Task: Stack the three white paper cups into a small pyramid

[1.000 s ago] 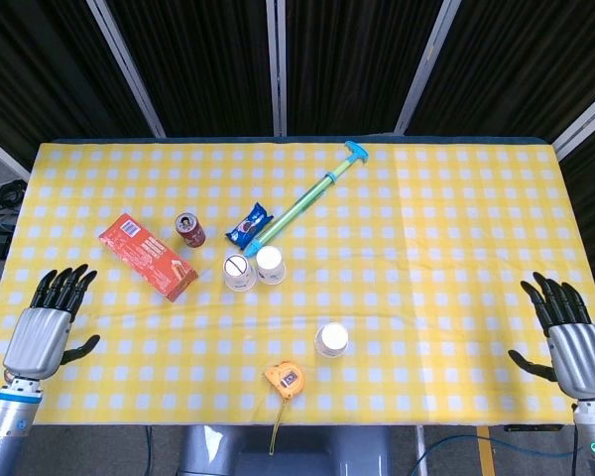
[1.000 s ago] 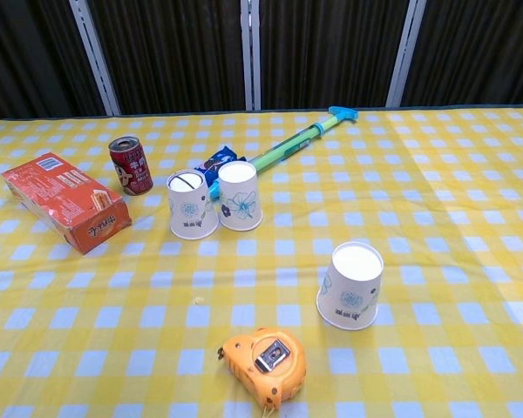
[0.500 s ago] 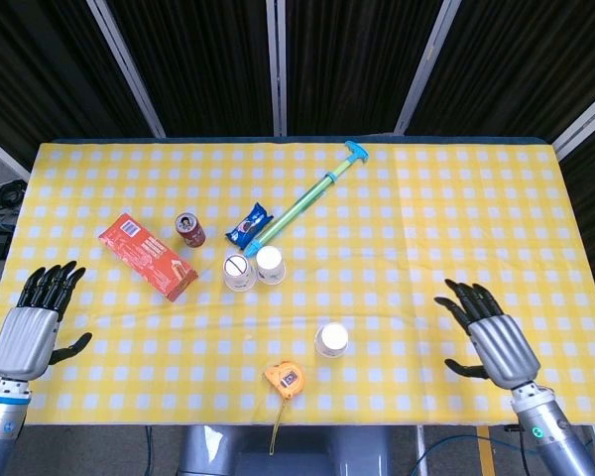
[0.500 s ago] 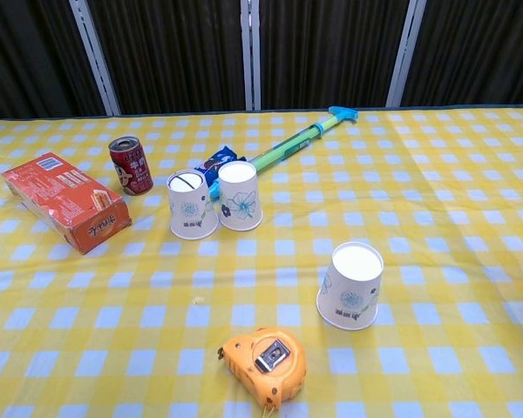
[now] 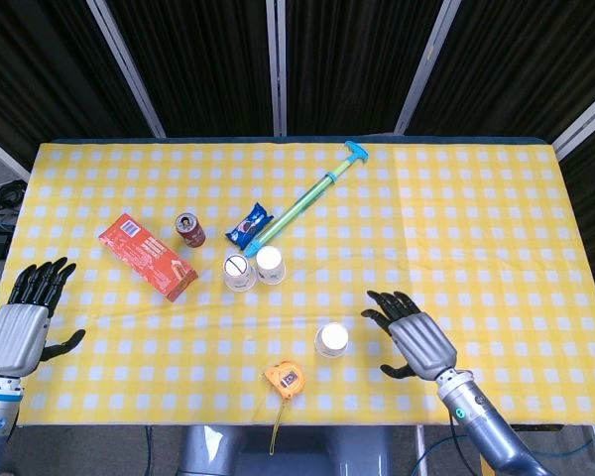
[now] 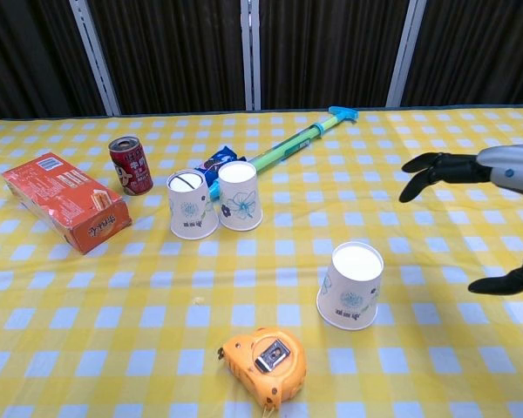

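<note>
The table under a yellow-and-white checked cloth (image 5: 456, 198) carried everything. A long green-and-blue plastic water pump (image 5: 307, 203) lay slanted near its far middle. The right hand (image 5: 416, 339) hovered with fingers spread, holding nothing, just right of a lone upturned white paper cup (image 6: 352, 284). The left hand (image 5: 22, 322) hung at the near left edge, fingers likewise apart and empty. Two more inverted white paper cups (image 6: 214, 200) stood touching, side by side, beside a flat orange-red cardboard box (image 6: 66, 212) and a small red drink can (image 6: 131, 165).
</note>
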Robot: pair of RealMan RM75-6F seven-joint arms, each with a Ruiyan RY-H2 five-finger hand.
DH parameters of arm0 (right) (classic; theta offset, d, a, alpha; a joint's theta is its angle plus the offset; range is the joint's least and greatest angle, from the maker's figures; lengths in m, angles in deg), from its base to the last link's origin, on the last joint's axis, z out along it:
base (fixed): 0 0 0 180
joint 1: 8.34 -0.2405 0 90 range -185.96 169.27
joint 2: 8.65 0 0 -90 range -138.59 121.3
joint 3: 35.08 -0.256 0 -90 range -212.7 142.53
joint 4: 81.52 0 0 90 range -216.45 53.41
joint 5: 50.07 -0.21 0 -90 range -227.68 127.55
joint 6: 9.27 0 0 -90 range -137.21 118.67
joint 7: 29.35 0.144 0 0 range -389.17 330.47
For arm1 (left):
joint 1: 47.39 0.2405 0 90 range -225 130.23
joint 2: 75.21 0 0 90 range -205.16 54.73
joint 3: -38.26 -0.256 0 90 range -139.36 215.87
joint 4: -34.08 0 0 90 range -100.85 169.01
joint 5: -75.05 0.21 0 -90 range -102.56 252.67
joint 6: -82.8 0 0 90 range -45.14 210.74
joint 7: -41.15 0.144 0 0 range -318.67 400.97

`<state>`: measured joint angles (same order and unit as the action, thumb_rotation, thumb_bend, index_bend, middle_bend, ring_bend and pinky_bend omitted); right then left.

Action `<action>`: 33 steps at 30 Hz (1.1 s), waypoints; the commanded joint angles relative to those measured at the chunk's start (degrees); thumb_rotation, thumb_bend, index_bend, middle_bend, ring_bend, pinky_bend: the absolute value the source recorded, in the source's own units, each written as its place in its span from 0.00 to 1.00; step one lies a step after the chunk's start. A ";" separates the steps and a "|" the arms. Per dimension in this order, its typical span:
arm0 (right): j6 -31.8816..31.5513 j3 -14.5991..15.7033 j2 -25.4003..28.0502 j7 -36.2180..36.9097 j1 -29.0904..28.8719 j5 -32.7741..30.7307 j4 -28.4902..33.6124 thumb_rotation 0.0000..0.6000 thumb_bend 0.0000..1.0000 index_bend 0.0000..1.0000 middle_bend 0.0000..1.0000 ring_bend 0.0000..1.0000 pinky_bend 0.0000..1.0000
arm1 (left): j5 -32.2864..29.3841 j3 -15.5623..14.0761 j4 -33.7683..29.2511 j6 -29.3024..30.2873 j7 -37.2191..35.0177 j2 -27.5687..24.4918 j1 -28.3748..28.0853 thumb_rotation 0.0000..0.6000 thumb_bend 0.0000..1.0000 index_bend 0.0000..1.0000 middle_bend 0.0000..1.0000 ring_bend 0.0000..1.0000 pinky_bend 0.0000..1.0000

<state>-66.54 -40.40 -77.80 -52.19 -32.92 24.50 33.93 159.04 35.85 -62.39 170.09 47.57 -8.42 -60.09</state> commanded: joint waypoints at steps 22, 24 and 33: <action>-2.97 -0.31 -13.30 -10.81 -6.31 -11.74 -3.57 1.00 0.15 0.24 0.00 0.00 0.01 | 0.41 2.27 0.22 -2.76 -2.81 -0.86 1.09 1.00 0.21 0.00 0.00 0.00 0.00; -3.15 -0.04 -13.59 -11.07 -6.52 -12.08 -4.03 1.00 0.16 0.26 0.00 0.00 0.01 | 0.49 2.40 0.18 -2.85 -2.84 -0.89 1.19 1.00 0.21 0.00 0.00 0.00 0.00; -2.65 0.21 -15.80 -10.14 -7.65 -14.45 -6.92 1.00 0.17 0.28 0.01 0.00 0.02 | 0.76 2.93 0.09 -3.21 -2.83 -0.96 1.56 1.00 0.21 0.00 0.00 0.00 0.00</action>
<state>-69.36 -40.16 -93.24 -62.49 -40.32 10.39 27.39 159.79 38.76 -62.30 166.90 44.72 -9.38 -58.54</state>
